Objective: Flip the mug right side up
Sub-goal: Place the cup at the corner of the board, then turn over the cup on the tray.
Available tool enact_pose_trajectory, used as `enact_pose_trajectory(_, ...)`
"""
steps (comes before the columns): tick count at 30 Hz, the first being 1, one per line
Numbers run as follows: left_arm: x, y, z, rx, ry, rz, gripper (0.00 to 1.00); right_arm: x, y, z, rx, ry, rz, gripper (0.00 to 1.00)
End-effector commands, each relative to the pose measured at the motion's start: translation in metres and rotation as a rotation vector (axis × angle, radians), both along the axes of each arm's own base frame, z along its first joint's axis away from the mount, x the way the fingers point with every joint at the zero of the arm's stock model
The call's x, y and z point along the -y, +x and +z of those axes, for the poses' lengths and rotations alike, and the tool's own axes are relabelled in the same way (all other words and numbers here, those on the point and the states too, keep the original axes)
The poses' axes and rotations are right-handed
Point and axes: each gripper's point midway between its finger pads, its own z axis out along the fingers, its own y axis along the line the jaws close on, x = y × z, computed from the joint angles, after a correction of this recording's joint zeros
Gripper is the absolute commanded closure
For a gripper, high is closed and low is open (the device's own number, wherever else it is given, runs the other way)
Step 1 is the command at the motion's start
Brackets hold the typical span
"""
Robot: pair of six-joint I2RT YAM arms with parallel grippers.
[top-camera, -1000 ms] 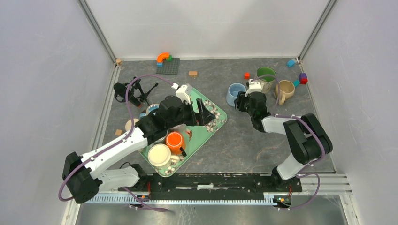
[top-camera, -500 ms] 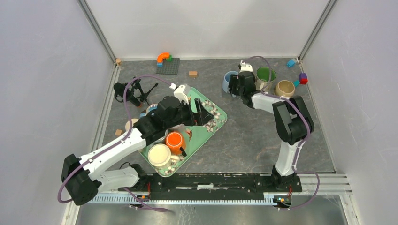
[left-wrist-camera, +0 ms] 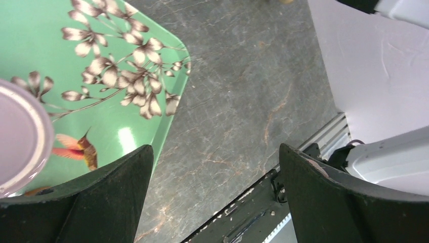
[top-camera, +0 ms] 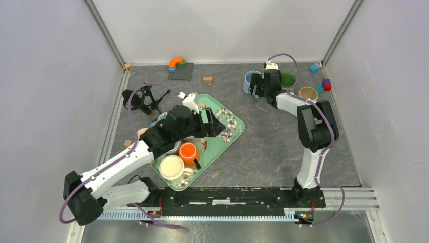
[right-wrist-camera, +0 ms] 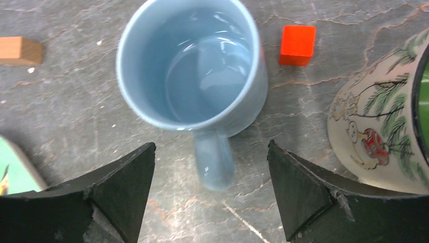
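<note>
Across the grey stone-look tabletop (top-camera: 263, 147), a green flowered tray (top-camera: 233, 129) is sitting left of centre. The left pincer (left-wrist-camera: 215, 152) is hanging over its far right part, fingers spread wide and gripping nothing.

At the far right, the right arm is reaching out so that the right pincer (right-wrist-camera: 211, 147) is low at the near side of the blue mug (right-wrist-camera: 192, 66). The mug is standing on the tabletop with its mouth facing up. Its handle (right-wrist-camera: 215, 162) is pointing toward the near side, into the gap between the spread fingers, and neither finger is touching it.

The turning itself is looking done (the mug appears to be sitting square on its base), so the step in hand is probably a clean getaway. That is calling for a straight lift with the fingers kept apart, clearing rim and handle before any sideways swing, because a patterned mug (right-wrist-camera: 374, 131) is standing just to the right.

A red cube (right-wrist-camera: 297, 45) is lying between the two mugs, and a wooden block (right-wrist-camera: 17, 49) is lying apart to the left.
</note>
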Motion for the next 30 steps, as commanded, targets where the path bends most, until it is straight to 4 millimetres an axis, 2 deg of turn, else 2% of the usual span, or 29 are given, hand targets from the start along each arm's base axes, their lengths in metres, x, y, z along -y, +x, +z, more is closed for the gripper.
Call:
enact_pose_trajectory(1, -0.022, 0.001, -0.003, 0.020, 0.063, 0.064, 0.00, -0.017, -0.012, 0.049, 0.078, 0.037, 0.075, 0.11)
enact_pose_trajectory(10, -0.052, -0.011, -0.017, -0.027, 0.137, 0.133, 0.00, -0.015, -0.048, 0.053, 0.046, 0.038, 0.091, 0.08)
enact_pose_trajectory(16, -0.095, -0.021, -0.038, -0.134, 0.275, 0.298, 0.00, -0.020, -0.085, 0.052, 0.037, 0.088, 0.120, 0.07)
enact_pose_trajectory(19, -0.108, -0.028, -0.046, -0.170, 0.317, 0.331, 0.00, -0.023, -0.103, 0.052, 0.041, 0.095, 0.135, 0.07)
enact_pose_trajectory(24, -0.119, -0.044, -0.066, -0.249, 0.325, 0.364, 0.00, -0.032, -0.125, 0.058, 0.049, 0.118, 0.188, 0.06)
enact_pose_trajectory(29, -0.120, -0.052, -0.084, -0.302, 0.326, 0.373, 0.00, -0.042, -0.140, 0.068, 0.070, 0.136, 0.235, 0.05)
enact_pose_trajectory(30, -0.120, -0.053, -0.087, -0.308, 0.332, 0.372, 0.00, -0.044, -0.143, 0.068, 0.071, 0.139, 0.245, 0.03)
